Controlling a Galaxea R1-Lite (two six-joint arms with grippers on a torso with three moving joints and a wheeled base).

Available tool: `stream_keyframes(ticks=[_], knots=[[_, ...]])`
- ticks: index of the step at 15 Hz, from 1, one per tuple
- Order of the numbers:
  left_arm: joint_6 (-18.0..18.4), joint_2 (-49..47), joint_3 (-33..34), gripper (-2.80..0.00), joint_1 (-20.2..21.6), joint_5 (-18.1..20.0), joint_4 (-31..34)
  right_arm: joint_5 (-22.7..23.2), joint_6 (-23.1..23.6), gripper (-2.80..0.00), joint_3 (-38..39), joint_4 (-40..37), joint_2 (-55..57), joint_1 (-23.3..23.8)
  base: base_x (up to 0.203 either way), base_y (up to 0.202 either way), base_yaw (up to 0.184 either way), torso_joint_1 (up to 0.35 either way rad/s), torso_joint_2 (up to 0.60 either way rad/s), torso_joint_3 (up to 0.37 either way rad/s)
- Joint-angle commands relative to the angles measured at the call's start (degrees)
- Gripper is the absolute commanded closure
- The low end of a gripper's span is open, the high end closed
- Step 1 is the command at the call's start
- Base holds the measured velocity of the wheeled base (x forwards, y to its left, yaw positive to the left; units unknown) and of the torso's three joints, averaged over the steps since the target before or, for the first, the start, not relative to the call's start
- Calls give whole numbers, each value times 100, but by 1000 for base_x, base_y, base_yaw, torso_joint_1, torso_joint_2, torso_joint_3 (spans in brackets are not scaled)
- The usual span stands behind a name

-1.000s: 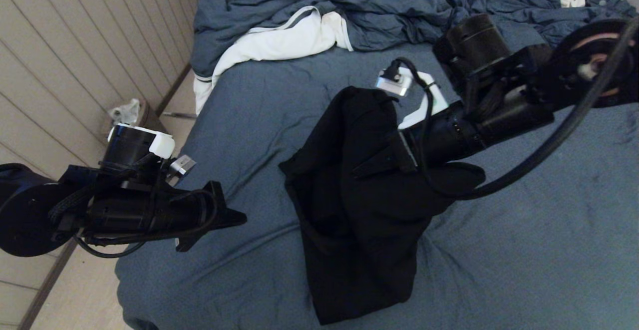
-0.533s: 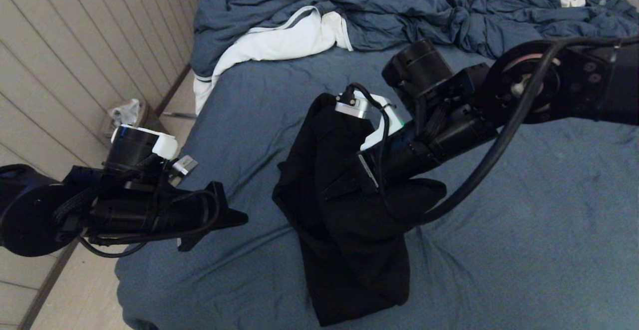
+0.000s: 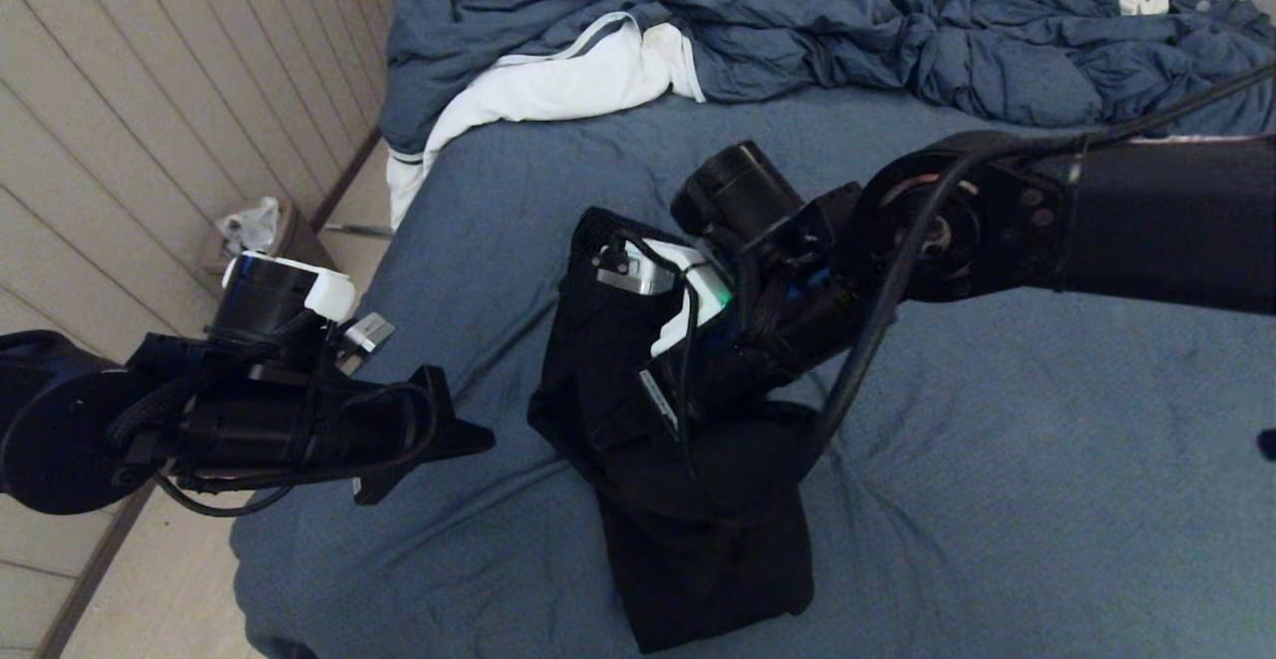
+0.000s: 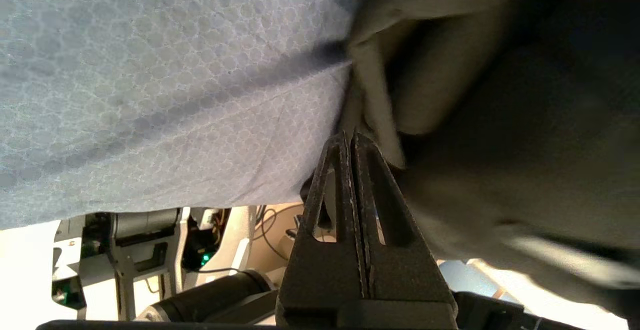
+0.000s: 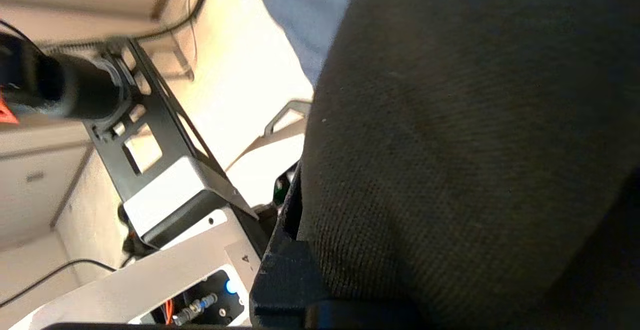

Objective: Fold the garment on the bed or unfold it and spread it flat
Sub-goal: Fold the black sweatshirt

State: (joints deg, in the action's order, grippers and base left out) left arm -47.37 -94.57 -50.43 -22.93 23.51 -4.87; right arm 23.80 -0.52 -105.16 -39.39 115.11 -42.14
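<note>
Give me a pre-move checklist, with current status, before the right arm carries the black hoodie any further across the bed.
1. Right end effector gripping the hoodie: ok, black cloth drapes over it in the right wrist view.
2. Left end effector shut and empty: ok, beside the hoodie's edge, nothing between its fingers.
3. Hoodie wholly on the bed: ok.
4. Hoodie flat: not ok, bunched into a heap.
5. White cloth and comforter apart from the hoodie: ok, both lie at the far end.
6. Which part is gripped: cannot tell.

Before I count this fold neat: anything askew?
Yes. The black hoodie lies bunched and lopsided on the blue-grey bed sheet, draped over the right gripper; the left gripper hangs shut beside it.
</note>
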Motion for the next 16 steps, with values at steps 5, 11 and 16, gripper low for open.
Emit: stream_keyframes(ticks=[5, 11, 16], knots=[[-26, -35, -2, 0, -1, 13, -5, -368, 61, 0, 26, 28, 410, -154, 0, 0, 0, 0, 0, 0], [-26, -44, -2, 0, -1, 13, -5, -367, 65, -280, -35, 19, 222, -155, 0, 0, 0, 0, 0, 0], [-18, -88, -2, 0, -1, 13, -5, -335, 61, -280, -188, 36, 32, -224, 0, 0, 0, 0, 0, 0]])
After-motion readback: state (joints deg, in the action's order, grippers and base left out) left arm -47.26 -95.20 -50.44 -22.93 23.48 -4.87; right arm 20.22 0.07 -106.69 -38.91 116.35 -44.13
